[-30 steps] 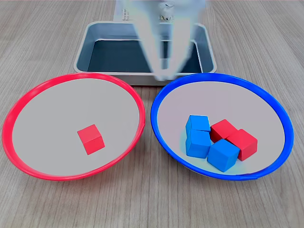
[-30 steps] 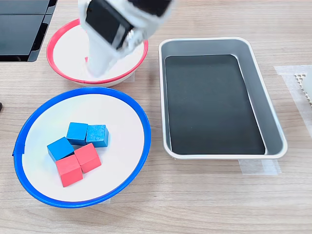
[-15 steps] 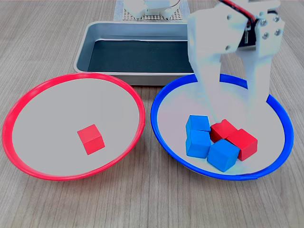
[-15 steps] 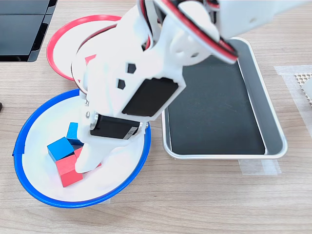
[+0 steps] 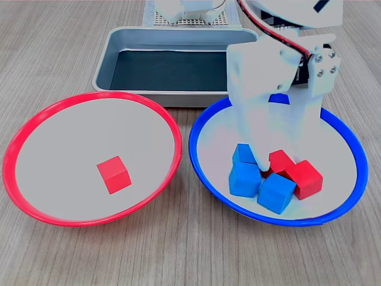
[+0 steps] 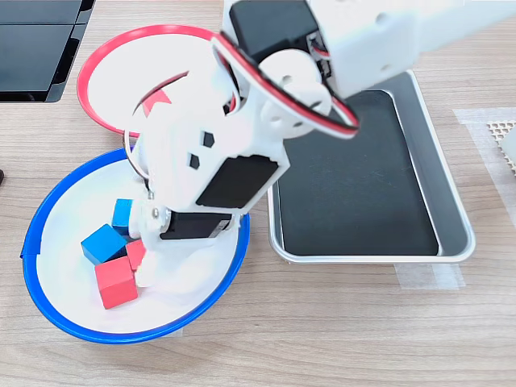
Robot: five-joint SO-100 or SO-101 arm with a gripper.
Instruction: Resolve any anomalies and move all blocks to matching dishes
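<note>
Red blocks, two of them, lie misplaced in the blue dish (image 5: 351, 149) beside three blue blocks. The gripper (image 5: 281, 156) straddles the rear red block (image 5: 277, 161): one finger between it and a blue block (image 5: 244, 154), the other behind, jaws open and holding nothing. The front red block (image 5: 305, 179) touches it.
</note>
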